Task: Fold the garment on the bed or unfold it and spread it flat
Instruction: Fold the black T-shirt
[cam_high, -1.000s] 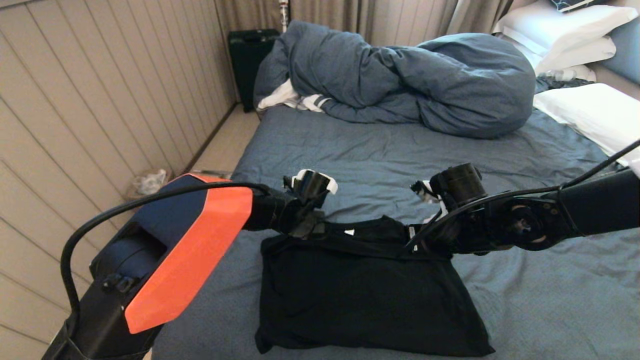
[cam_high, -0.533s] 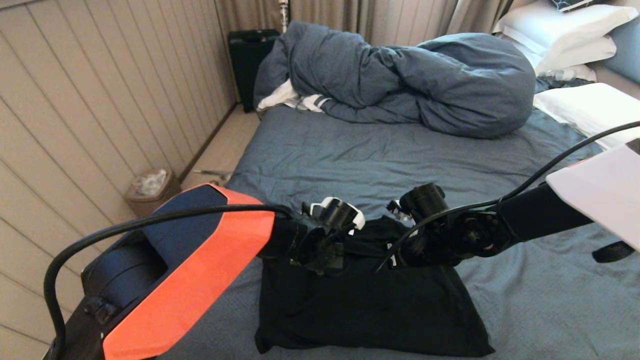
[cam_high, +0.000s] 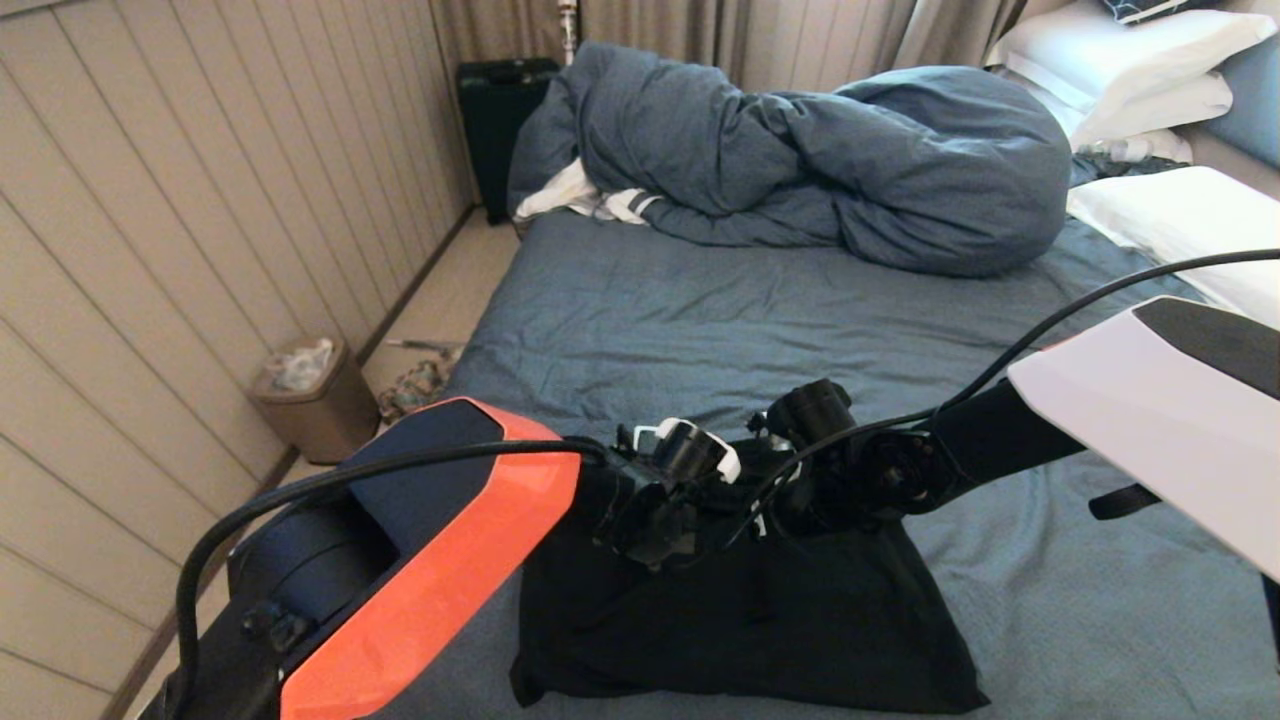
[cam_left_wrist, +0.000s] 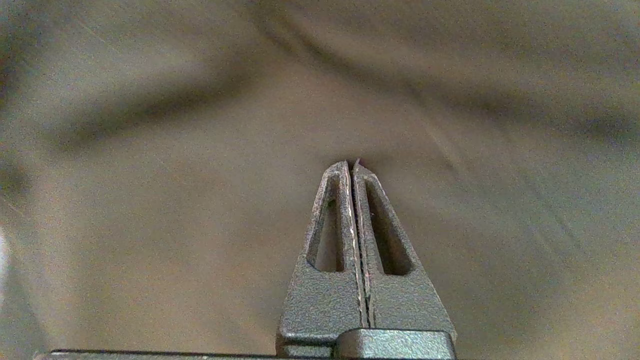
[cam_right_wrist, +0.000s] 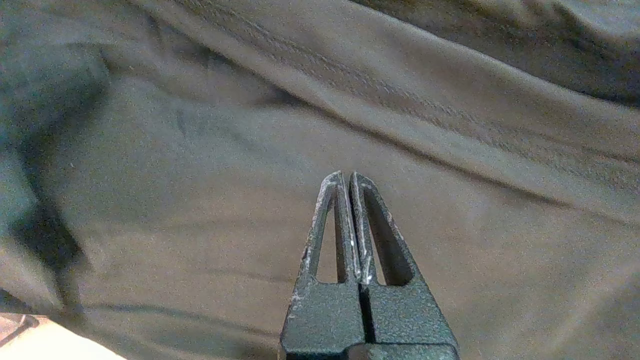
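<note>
Head view: black garment (cam_high: 740, 620) lies folded near the bed's (cam_high: 640, 300) near edge, its far edge lifted and bunched under both wrists. Against the earlier frames, the grippers have drawn closer together and nearer the near edge, gathering that far edge; the lower fold has not moved. Fingertips are hidden here behind the wrists. Left wrist view: left gripper (cam_left_wrist: 351, 165) pressed fully together, tip against dark cloth. Right wrist view: right gripper (cam_right_wrist: 345, 176) likewise closed tight over creased cloth; whether either pinches fabric cannot be told. Bunched duvet (cam_high: 800, 150) at the far edge, pillows (cam_high: 1150, 60) at the far right corner.
</note>
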